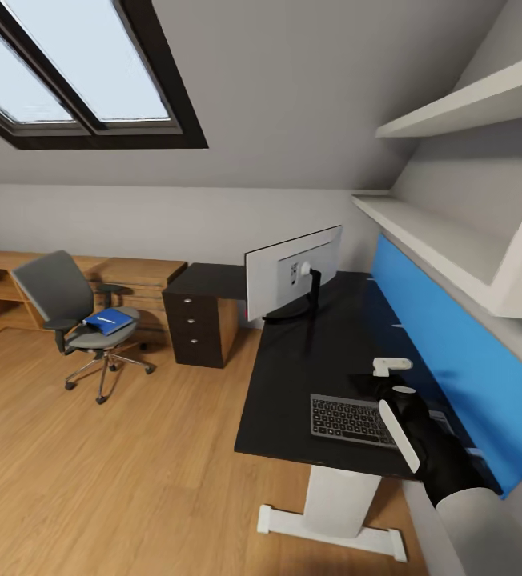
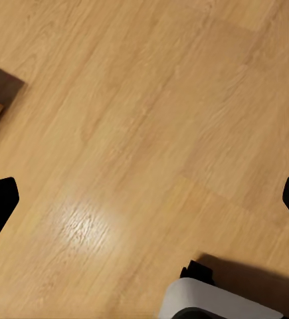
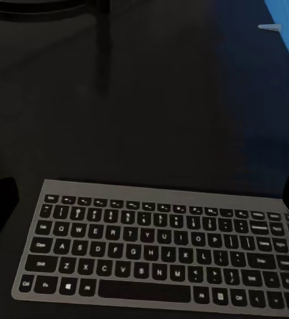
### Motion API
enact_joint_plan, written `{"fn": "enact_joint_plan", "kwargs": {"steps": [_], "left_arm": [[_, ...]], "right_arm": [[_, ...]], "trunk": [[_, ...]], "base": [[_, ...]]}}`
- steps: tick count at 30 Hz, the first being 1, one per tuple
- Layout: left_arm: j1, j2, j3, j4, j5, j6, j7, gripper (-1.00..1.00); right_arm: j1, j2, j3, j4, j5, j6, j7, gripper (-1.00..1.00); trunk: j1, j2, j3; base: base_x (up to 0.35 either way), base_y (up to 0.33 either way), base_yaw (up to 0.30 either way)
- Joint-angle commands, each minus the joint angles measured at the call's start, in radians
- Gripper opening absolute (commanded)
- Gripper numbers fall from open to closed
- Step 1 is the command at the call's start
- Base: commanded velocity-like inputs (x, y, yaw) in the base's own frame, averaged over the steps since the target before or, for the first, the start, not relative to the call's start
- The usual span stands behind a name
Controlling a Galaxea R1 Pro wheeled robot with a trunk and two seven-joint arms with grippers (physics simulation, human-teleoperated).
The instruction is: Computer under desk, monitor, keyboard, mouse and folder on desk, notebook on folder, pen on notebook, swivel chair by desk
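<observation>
The monitor [image 1: 293, 276] stands on the black desk [image 1: 293, 376], its back toward me. A grey keyboard [image 1: 351, 420] lies near the desk's front edge. My right gripper [image 3: 144, 212] hovers open just above the keyboard [image 3: 157, 256], fingers spread wide with nothing between them. Across the room, the grey swivel chair [image 1: 77, 308] stands on the floor away from the desk, with the blue folder [image 1: 109, 322] on its seat. My left gripper [image 2: 144, 199] hangs open over the wooden floor [image 2: 151, 100].
A dark drawer cabinet [image 1: 201, 316] adjoins the desk's far left end. A low wooden unit [image 1: 133, 276] runs along the back wall. A blue panel [image 1: 445, 344] and white shelves [image 1: 453, 240] line the wall on the right. A small white part of my right gripper shows beyond the keyboard.
</observation>
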State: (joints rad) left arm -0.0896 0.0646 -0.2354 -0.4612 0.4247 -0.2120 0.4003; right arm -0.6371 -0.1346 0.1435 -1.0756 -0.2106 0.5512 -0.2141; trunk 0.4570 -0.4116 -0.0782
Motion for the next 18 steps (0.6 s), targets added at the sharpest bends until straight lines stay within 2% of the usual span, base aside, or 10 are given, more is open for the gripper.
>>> {"fn": "enact_joint_plan", "kwargs": {"steps": [1,5,13,15,18], "left_arm": [[-0.001,0.001,-0.008,-0.001,0.009,-0.004,0.006,1.0],[-0.001,0.001,-0.008,-0.001,0.009,-0.004,0.006,1.0],[-0.001,0.001,-0.008,-0.001,0.009,-0.005,0.006,1.0],[-0.001,0.001,-0.008,-0.001,0.009,-0.005,0.006,1.0],[-0.001,0.003,-0.008,-0.001,0.009,-0.006,0.007,1.0]], "right_arm": [[-0.001,-0.001,0.004,-0.001,-0.01,0.003,-0.01,1.0],[-0.001,-0.002,0.004,-0.001,-0.01,0.003,-0.011,1.0],[-0.001,-0.009,-0.002,0.003,-0.01,-0.003,-0.009,1.0],[-0.001,-0.018,-0.002,0.01,-0.011,-0.013,-0.009,1.0],[-0.001,-0.03,-0.011,0.043,-0.012,-0.069,-0.009,1.0]], "trunk": [[0.001,-0.002,-0.002],[0.001,-0.002,-0.002],[0.001,-0.002,-0.002],[0.001,-0.002,-0.002],[0.001,-0.002,-0.002]], "base": [[0.0,-0.209,0.0],[0.0,-0.136,0.0],[0.03,-0.032,0.0],[0.161,-0.15,0.0],[0.104,-0.097,0.0]]}}
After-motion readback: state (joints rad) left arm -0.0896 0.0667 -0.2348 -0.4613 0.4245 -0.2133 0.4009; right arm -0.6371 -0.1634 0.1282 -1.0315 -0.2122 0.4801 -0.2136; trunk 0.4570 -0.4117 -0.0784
